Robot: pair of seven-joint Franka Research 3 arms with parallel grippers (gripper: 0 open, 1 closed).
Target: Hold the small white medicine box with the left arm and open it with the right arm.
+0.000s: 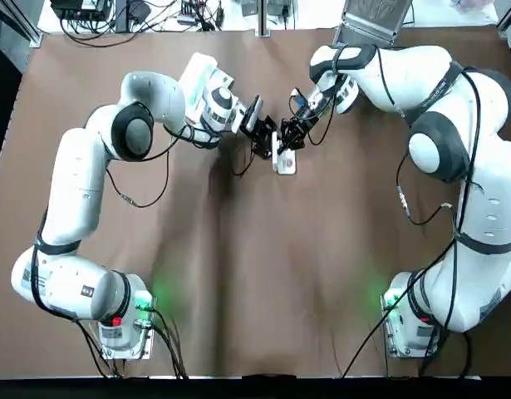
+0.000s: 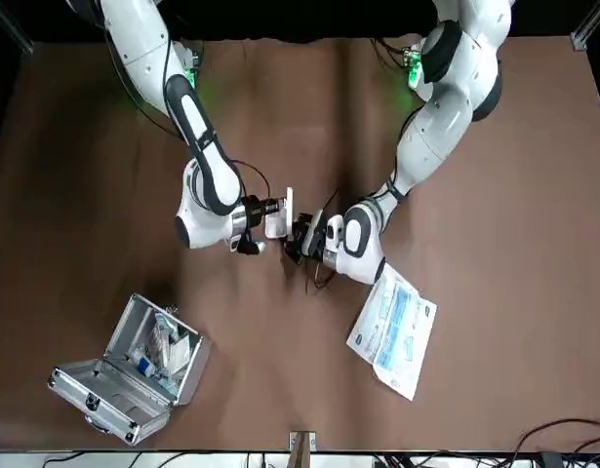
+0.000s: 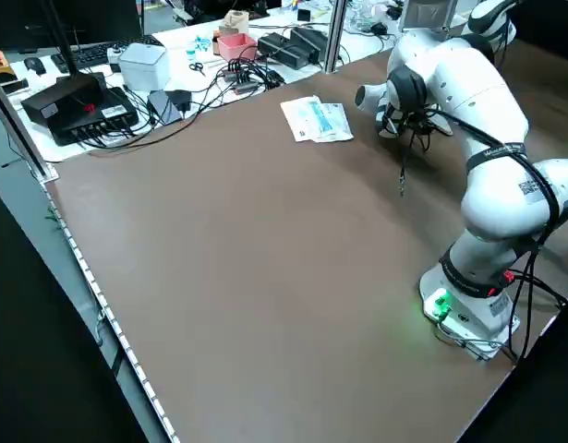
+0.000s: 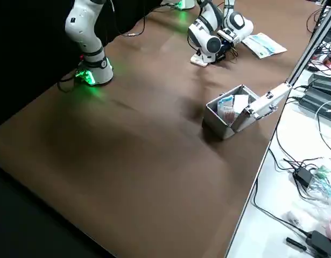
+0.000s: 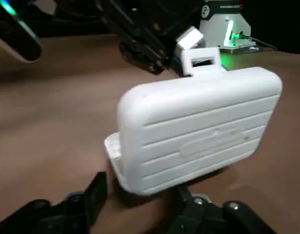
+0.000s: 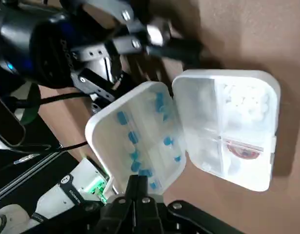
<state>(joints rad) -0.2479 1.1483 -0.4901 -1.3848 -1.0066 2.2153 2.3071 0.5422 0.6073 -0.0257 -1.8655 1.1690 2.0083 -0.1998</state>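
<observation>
Right gripper [image 6: 136, 185] is pinched shut on the free edge of the lid [image 6: 135, 131], low in the centre of its wrist view. We judge the opening nearly done. The lid stands raised, about upright, beside the base [image 6: 232, 131], with blue pills showing in the lid's pockets and white ones in the base.

Left gripper [image 5: 140, 195] is open near the small white medicine box [image 1: 285, 160] and doesn't hold it. The box is held above the brown table [image 1: 238, 274] in the upper middle of the top view, between the two wrists.

To finish well, we should swing the lid along its hinge arc and not drag it sideways. We should go slowly so no pills jump out, while the right grip holds the box above the table.

Farther off, a white-and-blue packet [image 2: 392, 327] and an open metal case [image 2: 134, 366] lie well apart from the work and need no care.
</observation>
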